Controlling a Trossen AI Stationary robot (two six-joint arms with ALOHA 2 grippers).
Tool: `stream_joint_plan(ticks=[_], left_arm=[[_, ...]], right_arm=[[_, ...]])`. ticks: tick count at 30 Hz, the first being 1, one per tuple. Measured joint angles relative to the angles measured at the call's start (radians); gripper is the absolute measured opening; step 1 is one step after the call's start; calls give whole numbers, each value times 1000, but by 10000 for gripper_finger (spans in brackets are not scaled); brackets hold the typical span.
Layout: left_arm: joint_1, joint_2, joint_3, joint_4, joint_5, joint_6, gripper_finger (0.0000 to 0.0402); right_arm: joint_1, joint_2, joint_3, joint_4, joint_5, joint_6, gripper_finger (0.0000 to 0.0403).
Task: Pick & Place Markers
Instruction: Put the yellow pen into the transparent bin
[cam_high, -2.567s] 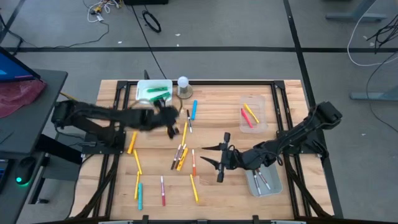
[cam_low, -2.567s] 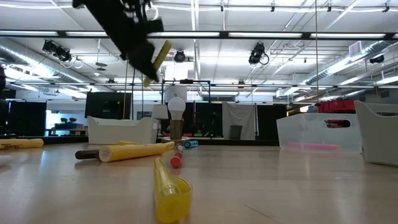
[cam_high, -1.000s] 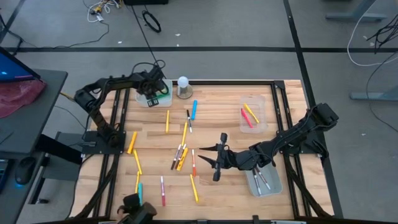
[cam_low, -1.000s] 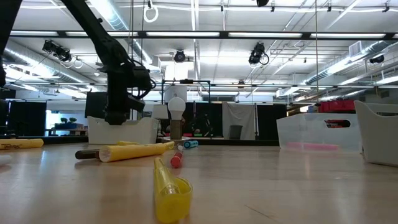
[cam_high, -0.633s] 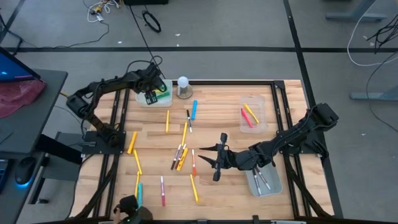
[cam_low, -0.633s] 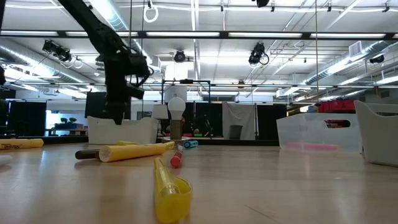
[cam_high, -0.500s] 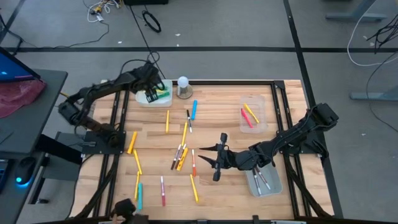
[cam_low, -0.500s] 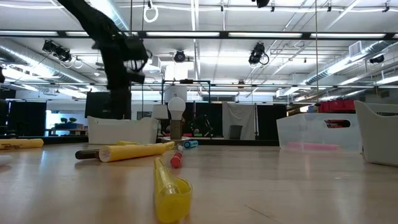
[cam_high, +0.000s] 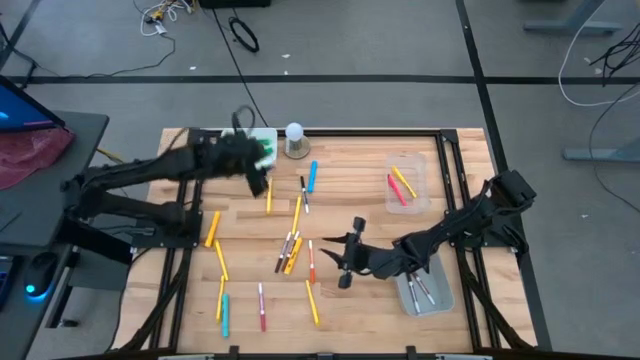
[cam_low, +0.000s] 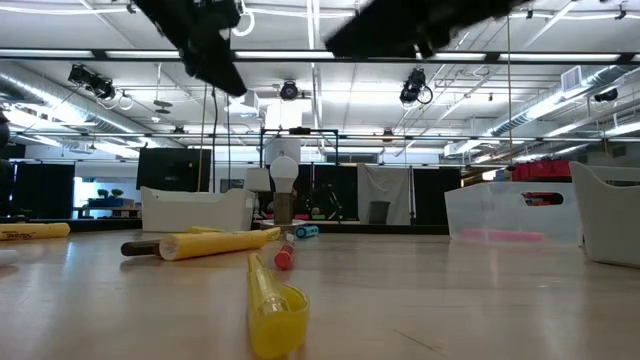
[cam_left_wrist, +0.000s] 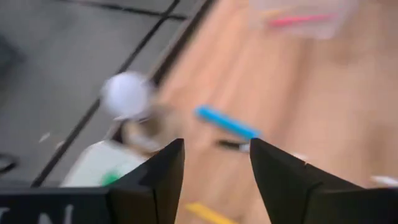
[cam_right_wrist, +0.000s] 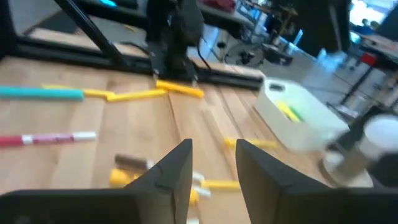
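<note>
Many markers lie flat on the wooden table (cam_high: 460, 150): a blue one (cam_high: 311, 176), a yellow one (cam_high: 297, 213), a bunch (cam_high: 290, 250) in the middle, and a pink one (cam_high: 262, 305) and a teal one (cam_high: 225, 315) near the front. My left gripper (cam_high: 262, 172) hangs open and empty, high over the far left part, beside the white bin (cam_high: 262, 138); the left wrist view shows nothing between its fingers (cam_left_wrist: 216, 168). My right gripper (cam_high: 345, 262) stands open and empty above the table's middle, pointing at the bunch; its fingers (cam_right_wrist: 213, 162) hold nothing.
The white bin (cam_right_wrist: 298, 118) holds green and yellow markers. A white ball-topped object (cam_high: 295, 135) stands next to it. A clear bin (cam_high: 407, 183) at the right holds red and yellow markers. A grey tray (cam_high: 425, 292) with markers lies under my right arm.
My left gripper has risen out of the white bin and swung toward the table's middle and near side, tipping up as it went. My right gripper has sunk a little toward the table; its arm now shows at the top of the low view.
</note>
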Motion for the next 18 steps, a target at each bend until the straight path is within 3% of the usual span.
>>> stream_joint_plan(ticks=[3, 10, 18], left_arm=[[-170, 16, -1, 17, -93, -77, 176], [-480, 48, -135, 127, -370, -262, 155], [-574, 50, -340, 169, -390, -574, 141]], right_arm=[[19, -4, -78, 9, 65, 93, 125], [44, -4, -257, 96, 76, 359, 125], [36, -5, -335, 293, 79, 325, 125]])
